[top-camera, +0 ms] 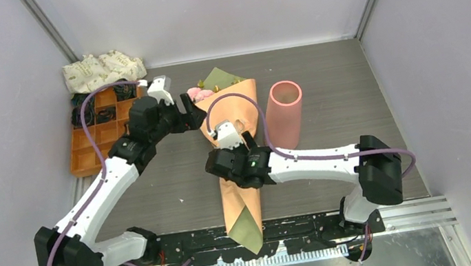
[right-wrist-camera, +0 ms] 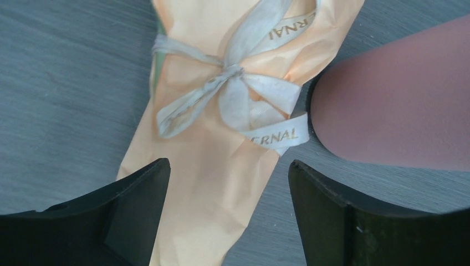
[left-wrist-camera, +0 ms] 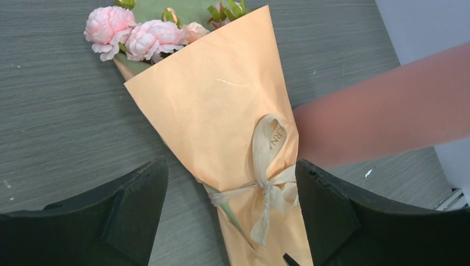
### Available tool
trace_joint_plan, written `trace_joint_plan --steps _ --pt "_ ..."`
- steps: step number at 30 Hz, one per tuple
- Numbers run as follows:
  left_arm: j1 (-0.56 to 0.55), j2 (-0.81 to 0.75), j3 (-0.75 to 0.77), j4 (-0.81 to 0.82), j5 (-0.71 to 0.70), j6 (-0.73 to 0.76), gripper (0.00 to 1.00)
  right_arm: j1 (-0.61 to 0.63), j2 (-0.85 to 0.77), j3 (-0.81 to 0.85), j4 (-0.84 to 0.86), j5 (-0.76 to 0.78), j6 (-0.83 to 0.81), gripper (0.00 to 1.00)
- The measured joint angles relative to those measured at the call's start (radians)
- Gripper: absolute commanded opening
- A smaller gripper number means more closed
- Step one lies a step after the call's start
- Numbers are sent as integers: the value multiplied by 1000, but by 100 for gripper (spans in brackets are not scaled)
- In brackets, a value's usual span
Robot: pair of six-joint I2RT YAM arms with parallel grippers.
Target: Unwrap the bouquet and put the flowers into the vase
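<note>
Plain pale grey walls (top-camera: 221, 3) enclose a dark wood-grain table (top-camera: 335, 70) left, right and far; lighting is even.

Bouquet (top-camera: 237, 167) lying flat, ribbon (right-wrist-camera: 233, 83) tied; pink flowers (top-camera: 199, 94) inside; vase (top-camera: 284, 115) upright just beside.

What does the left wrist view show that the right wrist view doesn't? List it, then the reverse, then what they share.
Left wrist only: the flowers at the wide end of the bouquet, against the green lining.
Right wrist only: the knot of the ribbon up close, and its flat printed tail.
Both: the orange paper tied with ribbon, the vase on the right, the table, and an open gripper at the bottom edge: the left gripper in one, the right gripper in the other.
</note>
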Motion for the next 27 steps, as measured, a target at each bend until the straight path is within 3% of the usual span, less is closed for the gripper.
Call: trace_joint_plan --steps 8,18,23,27 --pt "0 90 0 80 19 -14 73 -145 12 -51 81 -81 -27 70" --pt "0 172 0 135 43 -33 70 -154 89 -51 132 -144 -46 65" --pt "0 207 0 159 58 -38 69 -172 114 -52 143 -148 -58 48" --pt "0 212 0 169 62 -41 68 -194 115 -52 148 -148 -68 28"
